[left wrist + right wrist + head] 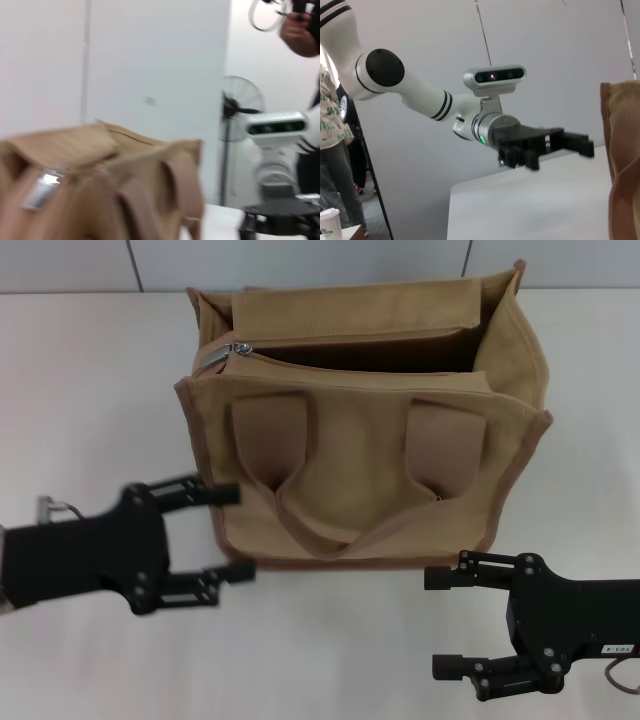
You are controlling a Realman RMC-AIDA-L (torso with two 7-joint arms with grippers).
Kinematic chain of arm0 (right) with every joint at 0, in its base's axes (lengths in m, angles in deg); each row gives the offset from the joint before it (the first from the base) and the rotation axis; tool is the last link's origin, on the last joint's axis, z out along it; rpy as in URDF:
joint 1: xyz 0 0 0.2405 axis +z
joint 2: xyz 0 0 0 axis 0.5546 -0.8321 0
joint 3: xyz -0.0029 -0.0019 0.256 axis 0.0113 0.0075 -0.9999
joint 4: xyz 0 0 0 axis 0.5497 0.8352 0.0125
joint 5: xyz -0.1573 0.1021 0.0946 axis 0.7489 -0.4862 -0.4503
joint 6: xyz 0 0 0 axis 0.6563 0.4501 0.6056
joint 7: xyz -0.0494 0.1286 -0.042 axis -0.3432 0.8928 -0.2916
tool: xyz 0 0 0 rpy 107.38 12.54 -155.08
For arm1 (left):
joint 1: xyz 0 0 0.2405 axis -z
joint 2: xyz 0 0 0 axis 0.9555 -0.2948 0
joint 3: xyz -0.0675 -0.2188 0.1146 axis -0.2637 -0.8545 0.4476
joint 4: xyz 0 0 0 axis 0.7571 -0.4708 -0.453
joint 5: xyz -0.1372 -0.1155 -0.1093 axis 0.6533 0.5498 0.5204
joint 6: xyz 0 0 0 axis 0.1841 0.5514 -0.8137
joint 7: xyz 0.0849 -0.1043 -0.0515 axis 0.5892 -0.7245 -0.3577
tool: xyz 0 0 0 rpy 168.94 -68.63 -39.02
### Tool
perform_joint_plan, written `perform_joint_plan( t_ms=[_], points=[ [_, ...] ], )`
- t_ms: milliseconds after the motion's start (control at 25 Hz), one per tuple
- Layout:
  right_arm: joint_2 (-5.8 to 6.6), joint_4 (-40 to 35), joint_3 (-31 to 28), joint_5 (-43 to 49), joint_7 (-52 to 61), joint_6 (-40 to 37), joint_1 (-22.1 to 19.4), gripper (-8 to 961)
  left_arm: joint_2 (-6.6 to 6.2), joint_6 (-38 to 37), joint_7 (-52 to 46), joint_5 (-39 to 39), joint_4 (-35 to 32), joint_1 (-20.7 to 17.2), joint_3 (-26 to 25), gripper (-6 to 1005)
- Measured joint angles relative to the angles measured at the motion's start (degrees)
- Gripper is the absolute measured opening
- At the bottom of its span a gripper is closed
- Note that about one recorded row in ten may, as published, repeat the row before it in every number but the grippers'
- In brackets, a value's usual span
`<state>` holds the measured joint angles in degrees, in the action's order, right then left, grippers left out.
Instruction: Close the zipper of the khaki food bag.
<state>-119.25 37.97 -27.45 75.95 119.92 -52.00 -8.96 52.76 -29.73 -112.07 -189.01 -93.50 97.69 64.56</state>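
Note:
The khaki food bag (365, 470) stands upright on the white table, one wide handle hanging in a loop down its near face. Its top gapes open and the zipper (215, 357) ends at a silver pull tab (240, 349) at the bag's far left corner. The tab shows blurred in the left wrist view (42, 187). My left gripper (230, 533) is open and empty, its fingertips at the bag's lower left corner. My right gripper (437, 621) is open and empty, low on the table to the front right of the bag. The left gripper also shows in the right wrist view (570, 142).
The white table (90, 390) runs out to the left and right of the bag, with a tiled wall behind it. The right wrist view shows the bag's edge (622, 150). A person and a standing fan (240, 107) are off the table in the background.

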Motion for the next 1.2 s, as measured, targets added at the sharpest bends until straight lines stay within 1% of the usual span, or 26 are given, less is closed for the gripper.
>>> perform_joint_plan(
  t_ms=[80,120,160,200,240,320,400,480,520,600,680,800,840,960,1000,1200],
  points=[
    [0.00,0.00,-0.12,0.00,0.02,0.00,-0.07,831,-0.74,-0.21,-0.02,0.00,-0.08,-0.17,-2.04,752],
    [0.00,0.00,-0.26,0.00,0.06,0.00,-0.13,831,-1.31,-0.34,-0.04,0.00,-0.13,-0.31,-3.58,749],
    [0.00,0.00,-0.47,0.00,0.05,-0.01,-0.20,831,-2.10,-0.34,-0.05,0.00,-0.10,-0.54,-5.91,746],
    [0.00,0.00,-0.80,-0.01,0.05,-0.06,-0.30,831,-3.09,0.00,-0.01,0.02,0.09,-0.78,-10.10,744],
    [0.00,0.00,-0.80,-0.01,0.05,-0.06,-0.30,831,-3.09,0.00,-0.01,0.02,0.09,-0.78,-10.10,741],
    [0.00,0.00,-0.93,-0.03,0.05,-0.13,-0.36,831,-3.73,1.18,0.06,0.02,0.17,-0.86,-13.54,736],
    [0.00,0.00,-1.34,-0.06,0.05,-0.23,-0.37,831,-3.99,3.91,0.10,0.02,0.17,-0.50,-16.57,731],
    [0.00,0.00,-1.46,-0.06,0.05,-0.28,-0.38,831,-3.87,6.91,0.14,0.02,0.09,0.31,-17.71,726],
    [0.00,0.00,-1.51,-0.08,0.05,-0.39,-0.38,831,-3.46,10.61,0.24,-0.11,0.07,1.85,-17.46,723],
    [0.00,0.00,-1.53,-0.09,0.05,-0.45,-0.38,830,-3.33,11.56,0.27,-0.16,0.07,2.34,-17.17,718],
    [0.00,0.00,-1.53,-0.09,0.08,-0.46,-0.38,830,-2.55,14.65,0.53,-0.98,0.06,4.05,-14.71,713],
    [0.00,0.00,-1.61,-0.09,0.42,-0.48,-0.40,830,-1.42,18.63,1.11,-1.11,-0.51,5.58,-10.77,706],
    [0.00,0.00,-1.61,-0.09,0.42,-0.48,-0.40,830,-1.42,18.63,1.11,-1.11,-0.51,5.58,-10.77,703],
    [0.00,0.00,-1.63,-0.09,0.49,-0.50,-0.45,830,-0.87,21.69,2.75,-1.06,-0.57,6.43,-8.44,695],
    [0.00,0.00,-1.63,-0.10,0.51,-0.50,-0.45,830,-0.68,23.33,3.29,-0.97,-0.57,6.82,-8.37,693],
    [0.00,0.00,-1.95,-0.18,0.57,-0.50,-0.47,831,-0.53,24.53,3.56,-0.75,-0.49,7.12,-8.95,680]
  ],
)
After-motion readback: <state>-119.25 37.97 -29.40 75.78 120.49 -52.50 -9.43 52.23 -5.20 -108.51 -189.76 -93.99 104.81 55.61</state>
